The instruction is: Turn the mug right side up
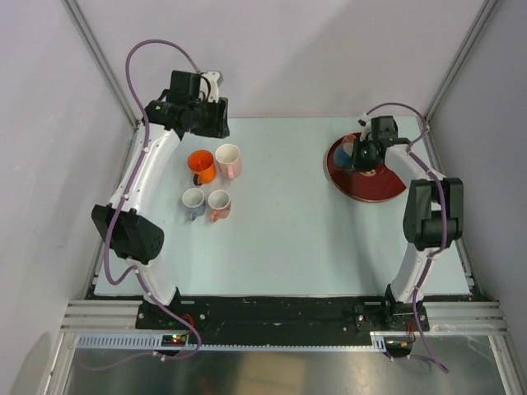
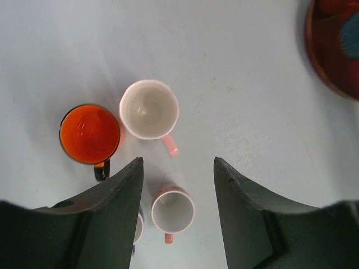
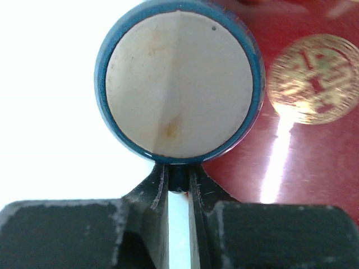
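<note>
A blue mug [image 3: 179, 84] stands upside down at the left edge of a dark red plate [image 3: 314, 168], its pale unglazed base facing up. My right gripper [image 3: 178, 171] is shut on the mug's handle, which is pinched between the two fingers. From above, the right gripper [image 1: 362, 156] covers part of the mug [image 1: 344, 154] on the plate [image 1: 375, 188] at the far right. My left gripper [image 2: 178, 162] hangs open above a group of mugs at the far left, holding nothing.
Several upright mugs stand at the left: an orange one [image 2: 90, 133], a white and pink one [image 2: 149, 109], a small pink one [image 2: 173, 211] and a small grey one [image 1: 193, 202]. A gold emblem [image 3: 313, 78] marks the plate.
</note>
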{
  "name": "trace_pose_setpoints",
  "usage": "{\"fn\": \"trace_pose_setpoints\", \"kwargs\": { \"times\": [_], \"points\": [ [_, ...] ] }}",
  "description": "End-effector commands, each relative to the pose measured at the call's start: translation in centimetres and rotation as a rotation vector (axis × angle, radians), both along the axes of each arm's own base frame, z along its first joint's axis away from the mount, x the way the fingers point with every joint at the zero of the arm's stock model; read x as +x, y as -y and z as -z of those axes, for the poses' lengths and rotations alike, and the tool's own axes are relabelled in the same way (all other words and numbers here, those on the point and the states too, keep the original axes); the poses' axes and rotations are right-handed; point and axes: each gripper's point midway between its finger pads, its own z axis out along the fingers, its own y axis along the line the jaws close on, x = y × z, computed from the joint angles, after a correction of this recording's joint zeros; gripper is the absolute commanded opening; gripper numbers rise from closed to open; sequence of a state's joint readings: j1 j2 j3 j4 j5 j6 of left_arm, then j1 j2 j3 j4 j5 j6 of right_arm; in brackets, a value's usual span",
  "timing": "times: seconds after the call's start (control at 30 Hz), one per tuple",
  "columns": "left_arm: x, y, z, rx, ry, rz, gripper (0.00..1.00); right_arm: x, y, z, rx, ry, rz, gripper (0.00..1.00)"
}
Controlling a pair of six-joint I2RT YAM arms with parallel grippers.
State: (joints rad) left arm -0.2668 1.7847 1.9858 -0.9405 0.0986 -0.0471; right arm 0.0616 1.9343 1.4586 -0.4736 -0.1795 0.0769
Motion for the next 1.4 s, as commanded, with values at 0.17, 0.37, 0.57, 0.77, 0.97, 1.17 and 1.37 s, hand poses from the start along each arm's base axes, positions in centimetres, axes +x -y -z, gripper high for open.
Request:
{"fn": "trace_pose_setpoints", "kwargs": {
  "times": [0.17,0.37,0.57,0.77,0.97,1.17,1.37],
  "points": [
    [1.3,4.9,-7.5,-0.391,0.069,0.228,0.61,0.6,-9.7,-20.5,0.526,0.408,-0.319,0.00],
    [-1.2,9.9,-11.0,-0.656,0.043,0.618,0.68,0.1,-16.6,-25.2,0.782,0.453,-0.539,0.00],
    [-1.1,10.9,-11.1,-0.722,0.021,0.677,0.70,-0.1,-21.4,-28.6,0.888,0.503,-0.649,0.00],
    [0.0,11.5,-11.1,-0.761,0.014,0.644,0.71,-0.4,-24.5,-29.7,0.919,0.524,-0.719,0.00],
    [1.0,11.9,-10.9,-0.780,0.021,0.613,0.71,-0.4,-25.9,-29.7,0.921,0.529,-0.748,0.00],
    [1.0,11.9,-11.4,-0.787,0.038,0.620,0.71,-0.4,-26.4,-29.5,0.914,0.531,-0.748,0.00],
    [2.1,12.1,-10.9,-0.796,0.043,0.594,0.72,-0.9,-27.5,-29.7,0.916,0.541,-0.786,0.00]
  ]
}}
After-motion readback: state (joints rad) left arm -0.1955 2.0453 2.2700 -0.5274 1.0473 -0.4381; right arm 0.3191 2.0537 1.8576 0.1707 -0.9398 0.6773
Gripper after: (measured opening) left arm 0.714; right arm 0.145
